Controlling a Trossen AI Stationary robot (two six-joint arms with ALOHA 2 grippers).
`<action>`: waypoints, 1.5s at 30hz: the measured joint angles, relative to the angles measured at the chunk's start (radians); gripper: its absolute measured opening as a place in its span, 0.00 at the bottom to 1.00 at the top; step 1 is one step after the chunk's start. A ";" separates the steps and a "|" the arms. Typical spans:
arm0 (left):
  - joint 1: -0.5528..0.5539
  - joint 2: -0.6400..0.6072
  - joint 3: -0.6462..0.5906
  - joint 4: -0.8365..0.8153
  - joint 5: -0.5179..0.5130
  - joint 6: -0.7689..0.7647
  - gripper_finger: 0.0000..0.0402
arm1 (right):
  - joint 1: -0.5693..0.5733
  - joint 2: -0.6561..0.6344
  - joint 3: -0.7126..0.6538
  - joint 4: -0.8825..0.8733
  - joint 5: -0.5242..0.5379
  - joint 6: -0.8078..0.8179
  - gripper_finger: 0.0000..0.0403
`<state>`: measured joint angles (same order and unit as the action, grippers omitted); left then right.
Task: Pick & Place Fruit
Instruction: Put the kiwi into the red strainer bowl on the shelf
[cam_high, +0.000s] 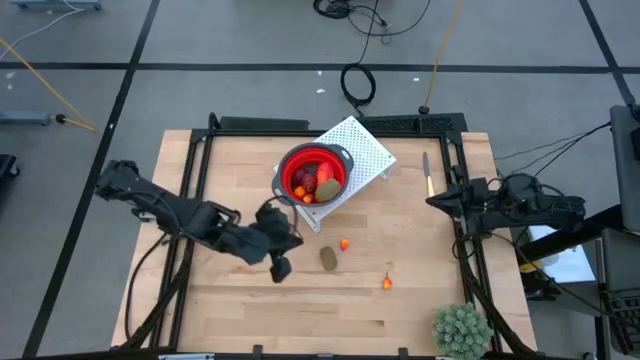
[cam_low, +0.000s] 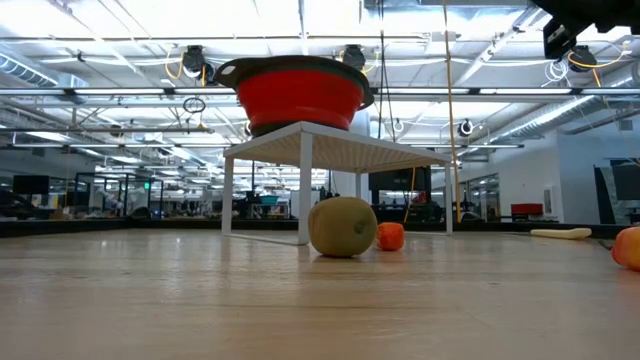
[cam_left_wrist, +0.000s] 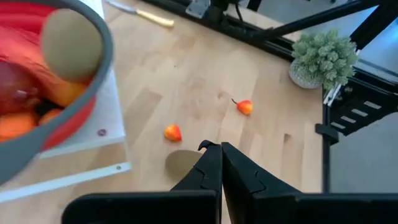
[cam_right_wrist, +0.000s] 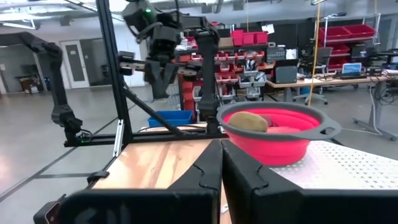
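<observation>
A brown-green oval fruit (cam_high: 328, 258) (cam_low: 342, 226) lies on the wooden table, with a tiny orange bit (cam_high: 345, 243) (cam_left_wrist: 173, 132) beside it. Another orange bit (cam_high: 387, 283) (cam_left_wrist: 245, 107) lies farther right. More fruit sits in the red bowl (cam_high: 313, 175) (cam_right_wrist: 273, 134), which stands on a white perforated stand (cam_high: 362, 148). My left gripper (cam_high: 281, 270) (cam_left_wrist: 221, 149) is shut and holds nothing; it hovers just left of the oval fruit. My right gripper (cam_high: 432, 200) (cam_right_wrist: 221, 149) is shut with nothing in it, drawn back at the table's right edge.
A spiky green plant (cam_high: 462, 330) (cam_left_wrist: 323, 56) stands at the near right corner. A knife-like tool (cam_high: 428, 175) lies right of the stand. The stand's legs (cam_low: 303, 190) rise from the table's far middle. Bare wood stretches along the near edge.
</observation>
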<state>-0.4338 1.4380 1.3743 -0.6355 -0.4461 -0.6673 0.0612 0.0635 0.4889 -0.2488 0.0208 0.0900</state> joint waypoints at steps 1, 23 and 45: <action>-0.002 0.024 0.031 -0.017 0.002 -0.018 0.00 | 0.000 -0.009 0.000 -0.008 0.001 -0.001 0.00; -0.028 0.395 0.321 -0.121 0.108 -0.647 0.00 | 0.000 -0.059 0.000 -0.034 -0.077 -0.062 0.00; -0.022 0.555 0.324 -0.094 0.026 -1.169 0.00 | 0.000 -0.059 0.001 -0.039 -0.078 -0.077 0.00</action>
<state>-0.4561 1.9935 1.6985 -0.7296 -0.4203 -1.8358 0.0610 0.0048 0.4896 -0.2876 -0.0574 0.0132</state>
